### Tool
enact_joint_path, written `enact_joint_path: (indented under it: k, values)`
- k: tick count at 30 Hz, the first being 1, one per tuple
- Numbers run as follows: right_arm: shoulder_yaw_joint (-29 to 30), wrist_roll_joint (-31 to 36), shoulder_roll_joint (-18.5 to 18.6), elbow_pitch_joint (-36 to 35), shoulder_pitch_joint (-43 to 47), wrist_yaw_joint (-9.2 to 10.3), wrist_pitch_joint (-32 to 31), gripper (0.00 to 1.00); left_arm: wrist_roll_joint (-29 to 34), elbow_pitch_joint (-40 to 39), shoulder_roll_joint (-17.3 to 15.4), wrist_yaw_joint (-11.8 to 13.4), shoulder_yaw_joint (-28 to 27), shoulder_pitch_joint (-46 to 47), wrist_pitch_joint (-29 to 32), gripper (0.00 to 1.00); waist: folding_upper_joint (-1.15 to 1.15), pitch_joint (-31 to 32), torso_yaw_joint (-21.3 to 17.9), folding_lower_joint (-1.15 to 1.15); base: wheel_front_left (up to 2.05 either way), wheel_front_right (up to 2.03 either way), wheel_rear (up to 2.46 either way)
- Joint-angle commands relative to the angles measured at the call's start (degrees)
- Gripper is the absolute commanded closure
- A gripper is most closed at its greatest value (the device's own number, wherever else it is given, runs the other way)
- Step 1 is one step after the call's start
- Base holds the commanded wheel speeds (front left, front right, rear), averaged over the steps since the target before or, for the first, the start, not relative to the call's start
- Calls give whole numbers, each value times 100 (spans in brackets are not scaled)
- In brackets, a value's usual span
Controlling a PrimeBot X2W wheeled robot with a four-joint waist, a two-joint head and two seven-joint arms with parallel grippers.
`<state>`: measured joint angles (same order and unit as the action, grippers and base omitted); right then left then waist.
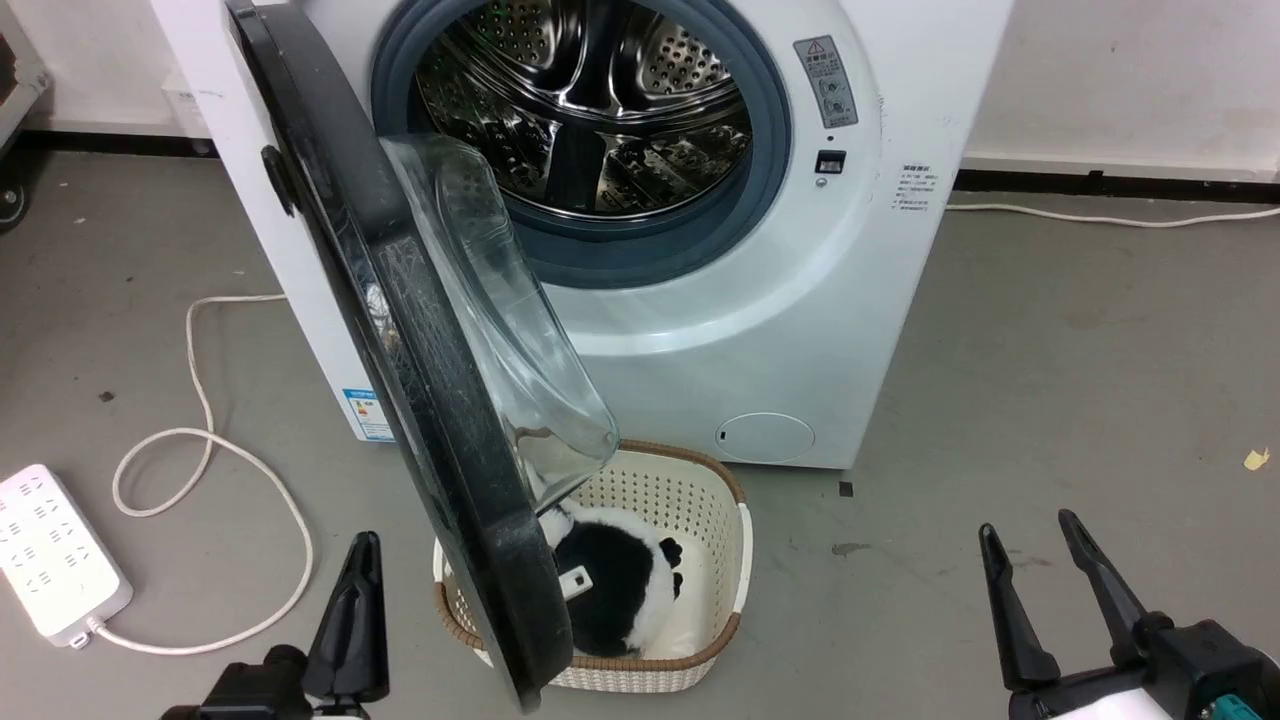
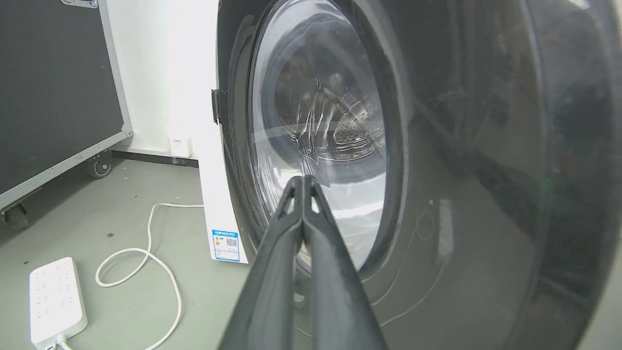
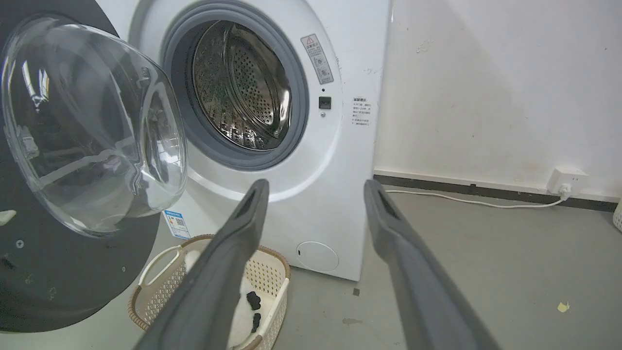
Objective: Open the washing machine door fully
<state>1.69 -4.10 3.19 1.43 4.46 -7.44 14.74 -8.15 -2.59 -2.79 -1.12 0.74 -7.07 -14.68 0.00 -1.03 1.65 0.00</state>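
Power strip [image 1: 55,550] on floor [image 1: 1050,350], far left. Left gripper [image 1: 365,548]: fingers pressed together, empty, near washing machine door [image 1: 430,420] outer face. Door hangs out from washing machine [image 1: 800,330] left front edge, above basket [image 1: 700,480]. Right gripper [image 1: 1027,523]: fingers spread wide, empty.

One washing machine [image 1: 800,330], one washing machine door [image 1: 430,420], one basket [image 1: 690,490], one plush toy [image 1: 610,590], one power strip [image 1: 50,550].

The white front-loading washing machine [image 1: 800,300] is standing on the floor, its perforated steel drum [image 1: 600,110] showing. The glossy black washing machine door [image 1: 420,390] is hanging about half open from its left-side hinge, its clear glass bowl [image 1: 500,300] bulging toward the drum.
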Motion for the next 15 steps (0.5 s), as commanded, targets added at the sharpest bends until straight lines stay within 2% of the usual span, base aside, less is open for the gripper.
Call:
enact_joint_path:
  k: [1, 8, 15]
  values:
    - [4, -27, -30, -38, 20, -5, 26, 0, 27, -68, -9, 55, -41, 1, -32, 100, 0, 5, 8, 0, 0, 0, 0]
    - [1, -54, -31, -42, 35, -5, 26, 0, -260, -765, -9, 265, -267, 114, -32, 100, 0, 58, 38, 0, 0, 0, 0]
    - [19, -64, -31, -34, 40, -5, 26, 0, -406, -1854, -9, 472, -457, 484, -32, 100, 0, 133, 61, 0, 0, 0, 0]
